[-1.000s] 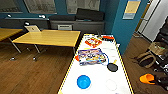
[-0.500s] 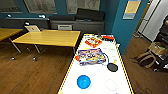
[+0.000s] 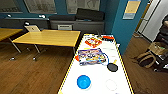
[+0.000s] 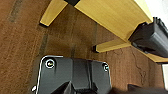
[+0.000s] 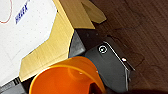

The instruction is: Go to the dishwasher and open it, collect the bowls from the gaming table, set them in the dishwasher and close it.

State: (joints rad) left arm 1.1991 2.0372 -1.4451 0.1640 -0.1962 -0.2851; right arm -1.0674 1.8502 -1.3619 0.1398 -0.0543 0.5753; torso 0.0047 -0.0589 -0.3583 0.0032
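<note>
step: bowl pickup at the gaming table (image 3: 100, 75); judging by the head view, the base is at its near end.
blue bowl: (image 3: 83, 82) on the white top, near end, left of centre, upright, well clear of the black disc (image 3: 112, 67) and game box (image 3: 92, 56).
orange bowl: (image 5: 66, 77) large in the right wrist view, at the gripper, beside the table's yellow corner (image 5: 53, 47). Looks carried; grip contact hidden.
right pincer: can't tell, fingers not visible.
left pincer: can't tell; the wrist looks at floor (image 4: 30, 37) and table legs.
dishwasher: not at this spot.
how: left arm looks free, so use it for blue. Come straight down, pinch the rim, lift before swinging; keep orange level.
</note>
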